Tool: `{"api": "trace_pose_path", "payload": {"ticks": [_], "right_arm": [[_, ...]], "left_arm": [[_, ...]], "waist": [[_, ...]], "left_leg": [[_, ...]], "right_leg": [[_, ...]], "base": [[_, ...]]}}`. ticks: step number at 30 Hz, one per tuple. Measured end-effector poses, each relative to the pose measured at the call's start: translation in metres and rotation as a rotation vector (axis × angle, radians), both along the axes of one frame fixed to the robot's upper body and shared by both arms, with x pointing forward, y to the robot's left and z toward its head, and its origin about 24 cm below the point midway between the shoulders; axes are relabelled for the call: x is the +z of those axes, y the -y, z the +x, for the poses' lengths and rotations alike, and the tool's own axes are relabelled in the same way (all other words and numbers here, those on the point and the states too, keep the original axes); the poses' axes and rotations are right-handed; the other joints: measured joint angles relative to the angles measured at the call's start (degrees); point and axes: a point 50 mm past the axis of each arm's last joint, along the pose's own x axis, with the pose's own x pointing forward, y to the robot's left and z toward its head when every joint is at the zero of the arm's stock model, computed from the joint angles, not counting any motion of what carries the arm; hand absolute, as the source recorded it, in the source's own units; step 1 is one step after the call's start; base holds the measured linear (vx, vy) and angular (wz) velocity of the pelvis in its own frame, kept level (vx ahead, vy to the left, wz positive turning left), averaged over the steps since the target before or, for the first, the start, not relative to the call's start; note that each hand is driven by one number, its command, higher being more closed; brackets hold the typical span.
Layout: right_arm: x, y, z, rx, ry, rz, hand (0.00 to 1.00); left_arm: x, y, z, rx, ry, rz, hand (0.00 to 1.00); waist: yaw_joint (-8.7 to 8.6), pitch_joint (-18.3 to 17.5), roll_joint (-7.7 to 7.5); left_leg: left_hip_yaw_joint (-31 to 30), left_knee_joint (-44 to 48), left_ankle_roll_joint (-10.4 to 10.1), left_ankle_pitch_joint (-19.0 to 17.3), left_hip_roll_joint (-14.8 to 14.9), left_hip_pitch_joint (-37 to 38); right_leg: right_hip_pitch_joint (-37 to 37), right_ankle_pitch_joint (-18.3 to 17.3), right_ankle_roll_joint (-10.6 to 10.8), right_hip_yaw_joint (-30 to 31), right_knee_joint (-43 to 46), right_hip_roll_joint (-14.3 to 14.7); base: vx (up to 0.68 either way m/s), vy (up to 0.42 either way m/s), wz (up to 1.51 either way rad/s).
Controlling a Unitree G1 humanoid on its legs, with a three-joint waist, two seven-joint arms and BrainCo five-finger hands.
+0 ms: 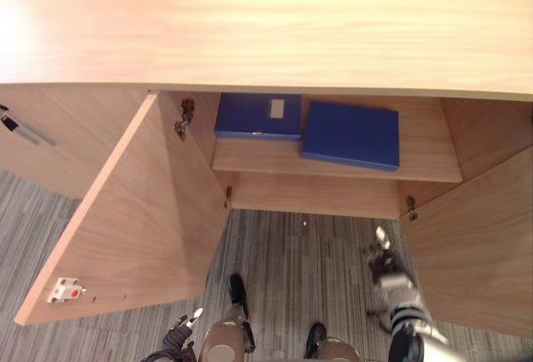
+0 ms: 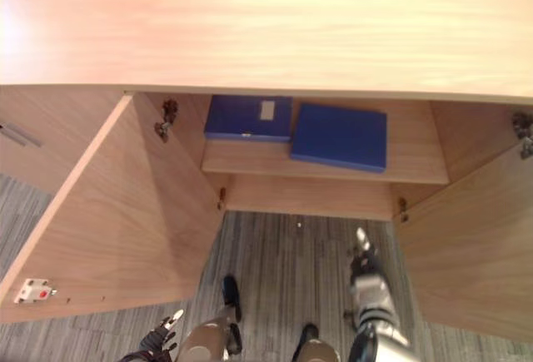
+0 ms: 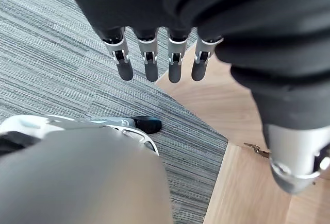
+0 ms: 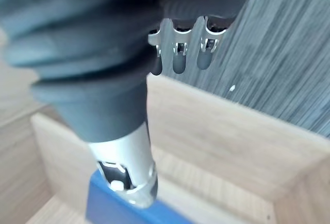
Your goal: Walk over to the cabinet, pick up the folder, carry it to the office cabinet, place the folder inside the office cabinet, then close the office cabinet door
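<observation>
Two blue folders lie flat on the shelf (image 1: 275, 161) inside the open wooden office cabinet (image 1: 266, 29): one with a white label (image 1: 258, 116) at the left, a plain one (image 1: 351, 134) at the right, slightly askew. My right hand (image 1: 385, 266) hangs open in front of the cabinet, below the shelf and apart from both folders. In its wrist view the fingers (image 4: 178, 54) are straight and a corner of a blue folder (image 4: 103, 203) shows past the thumb. Down at my side my left hand (image 1: 185, 325) is open and holds nothing, fingers (image 3: 149, 64) straight over the carpet.
Both cabinet doors stand wide open: the left door (image 1: 133, 220) swings out toward me with a white latch near its lower corner, and the right door (image 1: 483, 237) is close to my right hand. Grey striped carpet (image 1: 291, 270) lies between the doors.
</observation>
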Motion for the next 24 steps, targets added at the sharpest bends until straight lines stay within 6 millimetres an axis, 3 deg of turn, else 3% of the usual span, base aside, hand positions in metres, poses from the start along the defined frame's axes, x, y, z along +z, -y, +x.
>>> {"api": "trace_pose_path", "payload": {"ticks": [2, 5, 8, 9, 11, 13, 14, 15, 17, 20, 22, 24], "right_arm": [[-0.028, -0.015, -0.046, -0.006, -0.137, 0.052, 0.00], [-0.047, -0.027, -0.090, -0.049, -0.255, 0.107, 0.00], [-0.050, -0.025, -0.104, -0.034, -0.298, 0.075, 0.00], [-0.052, -0.025, -0.113, -0.054, -0.319, 0.082, 0.00], [-0.056, -0.026, -0.131, -0.078, -0.360, 0.086, 0.00], [-0.058, -0.029, -0.143, -0.104, -0.403, 0.086, 0.00], [-0.058, -0.029, -0.147, -0.113, -0.426, 0.079, 0.00], [-0.060, -0.032, -0.153, -0.110, -0.450, 0.081, 0.00], [-0.062, -0.041, -0.166, -0.082, -0.499, 0.086, 0.00], [-0.063, -0.042, -0.171, -0.057, -0.519, 0.076, 0.00], [-0.063, -0.043, -0.171, -0.014, -0.530, 0.063, 0.00], [-0.064, -0.048, -0.172, 0.019, -0.544, 0.067, 0.00]], "left_arm": [[-0.005, -0.002, -0.011, -0.032, -0.063, 0.025, 0.00], [-0.008, -0.005, -0.014, -0.059, -0.105, 0.045, 0.00], [-0.009, -0.008, -0.013, -0.082, -0.124, 0.070, 0.00], [-0.009, -0.009, -0.014, -0.074, -0.129, 0.079, 0.00], [-0.009, -0.008, -0.015, -0.054, -0.133, 0.088, 0.00], [-0.010, -0.006, -0.017, -0.034, -0.146, 0.104, 0.00], [-0.009, -0.007, -0.014, -0.020, -0.135, 0.113, 0.00], [-0.007, -0.007, -0.010, -0.013, -0.119, 0.122, 0.00], [-0.005, -0.004, -0.002, 0.018, -0.079, 0.112, 0.00], [-0.006, 0.010, 0.002, 0.064, -0.054, 0.065, 0.00], [-0.006, 0.007, 0.001, 0.090, -0.049, 0.065, 0.00], [-0.006, 0.001, -0.005, 0.143, -0.057, 0.070, 0.00]], "waist": [[-1.13, -1.51, -0.14], [-2.17, -2.34, -0.94], [-3.46, -2.54, -2.32], [-3.38, -2.69, -3.25], [-3.43, -2.79, -3.49], [-3.42, -3.02, -2.77], [-3.65, -3.25, -2.33], [-4.14, -3.32, -2.60], [-4.58, -3.65, -3.54], [-4.68, -3.78, -3.59], [-4.71, -4.19, -3.97], [-4.64, -5.04, -5.66]], "left_leg": [[0.62, -0.07, 0.43, -0.79, -0.44, 1.00], [1.58, -0.33, 0.37, -1.87, -1.19, 2.95], [2.44, -0.35, 0.91, -3.30, -2.48, 6.17], [3.28, -0.34, 1.25, -4.44, -3.37, 7.82], [3.78, -0.33, 2.09, -6.17, -5.03, 10.44], [6.40, -0.37, 2.92, -7.50, -4.30, 13.03], [6.97, -0.38, 3.17, -8.09, -3.61, 14.24], [7.19, -0.39, 3.17, -8.41, -3.33, 14.63], [7.23, -0.39, 2.96, -8.72, -2.63, 15.10], [7.71, -0.37, 2.59, -8.88, -1.37, 15.15], [8.01, -0.36, 1.99, -8.88, -1.23, 14.47], [8.11, -0.37, 0.93, -8.21, -2.51, 13.33]], "right_leg": [[1.34, 1.14, 0.21, 0.89, -2.26, 0.05], [2.84, 1.69, 0.14, 2.22, -3.46, -0.60], [5.36, 1.67, -0.04, 3.21, -3.55, -2.10], [6.30, 0.99, -1.20, 4.02, -3.36, -3.19], [6.47, 0.67, -1.77, 5.43, 0.34, -4.93], [-0.61, 1.59, -3.47, 5.38, 15.94, -6.68], [-3.69, 2.91, -5.77, 5.00, 22.17, -7.64], [-4.52, 3.05, -6.13, 4.49, 23.45, -7.91], [-5.56, 2.32, -4.92, 4.64, 21.22, -7.15], [-5.90, 2.41, -4.48, 5.29, 14.85, -4.65], [-5.73, 2.41, -4.48, 5.20, 10.72, -4.02], [-4.74, 2.22, -4.03, 5.01, 6.06, -4.71]], "base": [[0.01, -0.007, -0.22], [0.01, 0.007, -0.22], [0.02, 0.037, -0.22], [0.05, 0.109, -0.33], [0.06, 0.097, -0.48], [0.00, 0.076, -0.67], [-0.05, 0.101, -0.40], [-0.07, 0.079, -0.15], [-0.09, 0.024, 0.02], [-0.05, -0.075, -0.08], [-0.02, -0.157, -0.06], [0.01, -0.208, 0.08]]}}
